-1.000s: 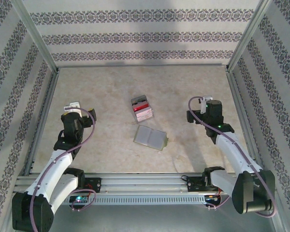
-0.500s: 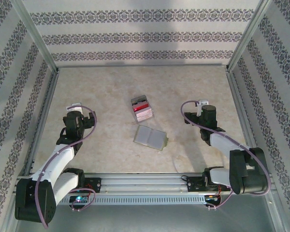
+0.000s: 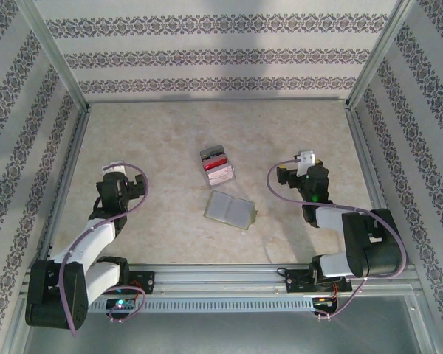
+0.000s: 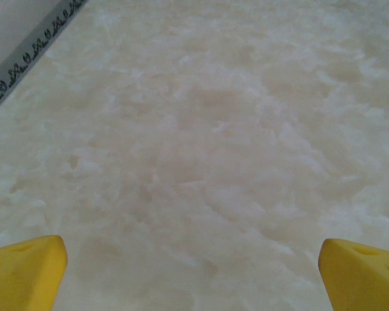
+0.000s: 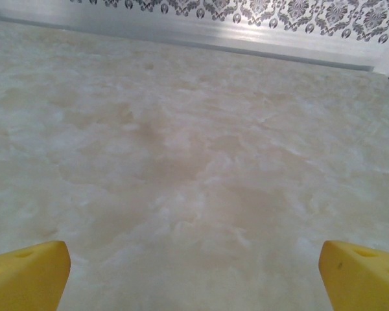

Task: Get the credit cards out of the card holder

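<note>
Top view: the card holder (image 3: 231, 209) lies flat and open near the centre of the tabletop (image 3: 162, 133). Its pale grey sleeves face up, and a thin olive-green edge shows along its 3 o'clock side. Nothing touches it.

A small stack of cards (image 3: 216, 167), grey, red and white, sits at about 11 o'clock from the card holder. It is near the holder but apart from it.

The left gripper (image 3: 112, 173) is well apart from the card holder, between 9 and 10 o'clock of it. The left wrist view shows this gripper (image 4: 194, 278) with its jaws wide apart. A yellow tip shows at each lower corner, with bare marbled tabletop between them.

The right gripper (image 3: 308, 164) is at about 2 o'clock from the card holder, also well apart from it. The right wrist view shows this gripper (image 5: 194, 278) with its jaws likewise wide apart over bare tabletop. A patterned wall (image 5: 246, 13) runs along the far edge at 12 o'clock.
</note>
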Motion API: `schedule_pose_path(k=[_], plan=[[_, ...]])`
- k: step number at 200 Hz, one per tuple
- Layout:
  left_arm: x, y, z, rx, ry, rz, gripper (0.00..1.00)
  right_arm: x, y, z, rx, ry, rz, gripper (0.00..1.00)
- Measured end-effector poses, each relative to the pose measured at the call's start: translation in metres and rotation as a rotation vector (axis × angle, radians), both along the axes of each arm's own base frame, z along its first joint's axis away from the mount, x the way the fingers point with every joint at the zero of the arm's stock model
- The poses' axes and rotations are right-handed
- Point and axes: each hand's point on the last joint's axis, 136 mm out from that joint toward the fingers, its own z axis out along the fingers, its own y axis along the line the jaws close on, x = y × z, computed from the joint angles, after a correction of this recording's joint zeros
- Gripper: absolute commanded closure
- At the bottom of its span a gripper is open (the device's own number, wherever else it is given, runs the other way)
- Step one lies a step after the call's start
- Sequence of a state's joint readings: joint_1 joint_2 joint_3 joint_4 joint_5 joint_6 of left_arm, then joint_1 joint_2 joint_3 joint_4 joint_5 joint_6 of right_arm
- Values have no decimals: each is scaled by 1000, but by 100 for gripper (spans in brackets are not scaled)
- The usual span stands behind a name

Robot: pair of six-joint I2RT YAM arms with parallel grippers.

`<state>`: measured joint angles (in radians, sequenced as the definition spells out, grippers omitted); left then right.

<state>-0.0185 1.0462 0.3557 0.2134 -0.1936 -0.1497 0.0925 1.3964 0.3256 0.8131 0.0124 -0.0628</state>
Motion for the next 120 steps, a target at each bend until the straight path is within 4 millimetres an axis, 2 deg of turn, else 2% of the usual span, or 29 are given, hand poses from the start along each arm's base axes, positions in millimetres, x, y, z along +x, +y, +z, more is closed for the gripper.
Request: schedule_pose_path(k=[40, 64, 74, 120], plan=[[2, 2, -18, 36, 53, -10, 0, 3, -7, 3, 10, -48, -17, 2], [9, 2, -16, 56, 34, -22, 0, 5, -11, -18, 12, -8, -40, 2], [12, 2, -13, 64, 20, -27, 0, 4, -13, -21, 14, 7, -56, 2], [20, -1, -17, 80, 15, -66, 0, 20, -36, -3, 55, -37, -151, 2]])
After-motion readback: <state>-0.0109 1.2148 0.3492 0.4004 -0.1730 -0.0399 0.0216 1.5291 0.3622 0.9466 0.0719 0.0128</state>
